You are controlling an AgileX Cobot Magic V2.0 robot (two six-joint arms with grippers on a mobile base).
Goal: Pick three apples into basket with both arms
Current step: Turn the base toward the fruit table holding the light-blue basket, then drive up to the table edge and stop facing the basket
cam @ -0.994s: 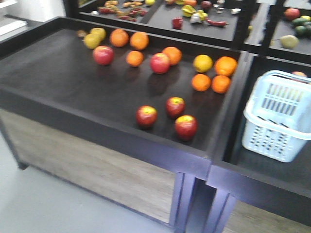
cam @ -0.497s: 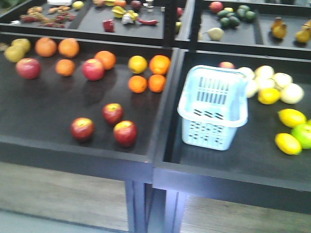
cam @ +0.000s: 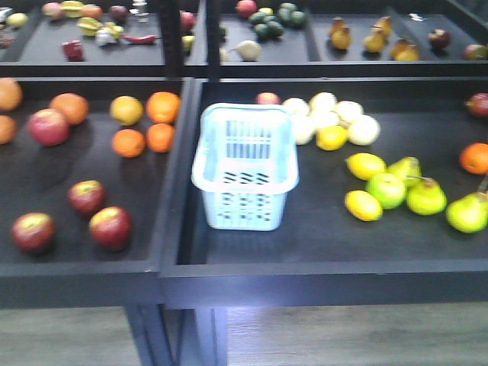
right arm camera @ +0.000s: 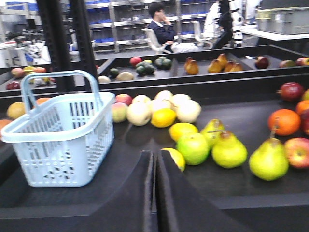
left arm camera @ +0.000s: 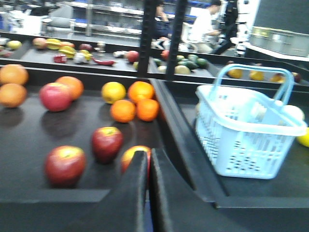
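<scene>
Lying loose in the left tray (cam: 137, 183), three maroon apples (cam: 87, 196) are noted; basket (cam: 242, 202) set in adjoining tray (cam: 328, 229). Left gripper (left arm camera: 147, 166) and right gripper (right arm camera: 155, 166) are pinched closed, empty. Apples could be rolled by off-centre contact.

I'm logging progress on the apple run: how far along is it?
Done: nothing yet; the basket looks empty. In hand: nothing; the left gripper and right gripper are shut on air. Left: the apples lie in the left tray, so all three picks remain.
</scene>
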